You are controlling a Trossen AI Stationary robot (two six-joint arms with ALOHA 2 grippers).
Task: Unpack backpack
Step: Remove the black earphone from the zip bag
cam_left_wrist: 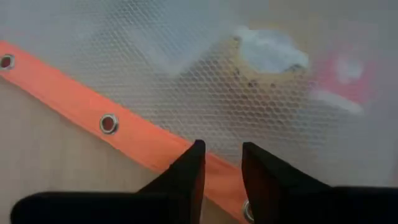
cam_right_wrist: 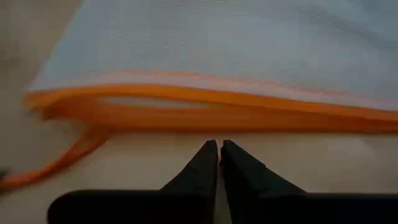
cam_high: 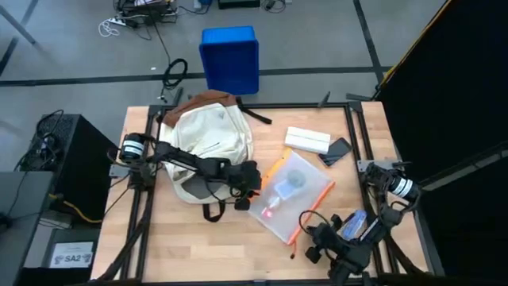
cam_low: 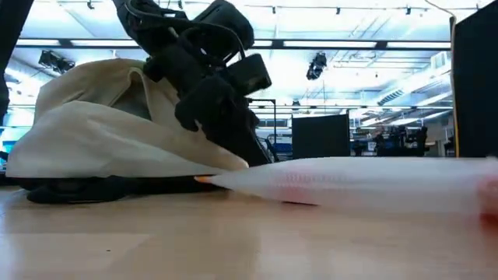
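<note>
You can't make out what is inside the mesh pouch: a pale lump and a red shape show only as blurs through the netting. In the low view the pouch is a smeared streak cut off at the right edge. The left arm hides part of the backpack from above.

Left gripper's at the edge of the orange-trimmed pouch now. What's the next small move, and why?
Probably close the left gripper on the orange edge of the pouch. Its fingers stand slightly open astride that edge, and the pouch lies on the table beside the backpack. The right gripper waits shut, short of the pouch's far edge.
</note>
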